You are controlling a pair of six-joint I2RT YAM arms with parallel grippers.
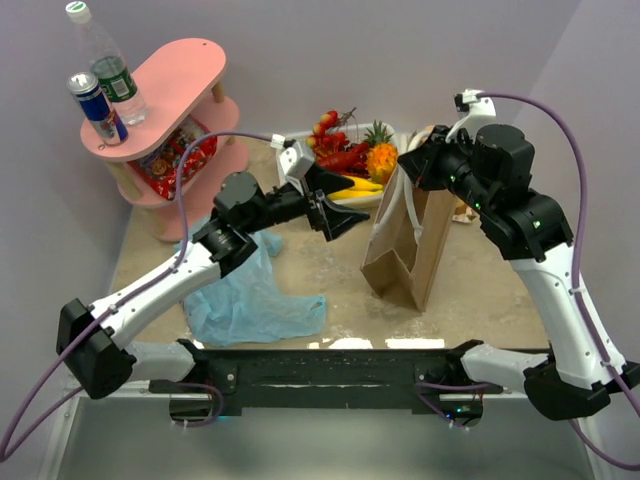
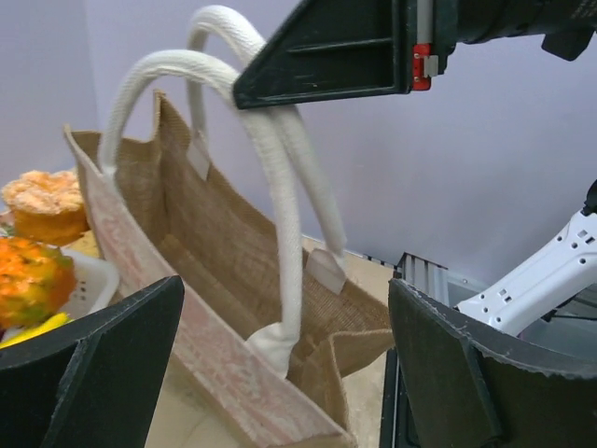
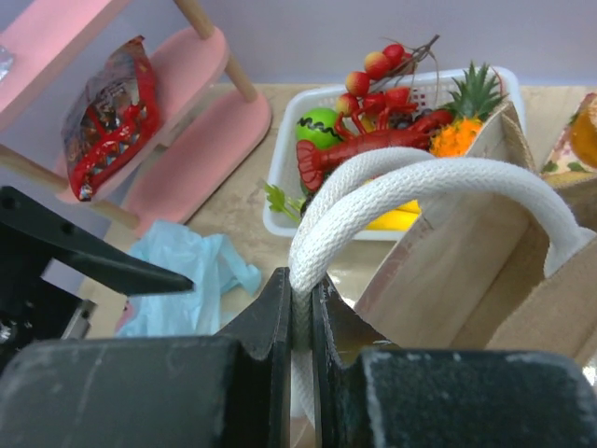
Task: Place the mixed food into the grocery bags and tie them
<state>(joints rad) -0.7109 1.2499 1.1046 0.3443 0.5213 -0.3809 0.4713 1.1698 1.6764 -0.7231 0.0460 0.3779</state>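
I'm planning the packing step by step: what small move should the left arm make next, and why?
Probably swing the open left tool to the brown bag's near side and close on its edge, to steady or open it: the right tool holds up the rope handles of the brown bag, which looks empty.

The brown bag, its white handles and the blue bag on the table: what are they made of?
The brown bag looks like coarse woven jute or burlap, matte: the left wrist view shows an open weave. Its white handles seem to be thick braided cotton rope, with a visible plait. The blue bag appears to be thin plastic film, limp and crumpled.
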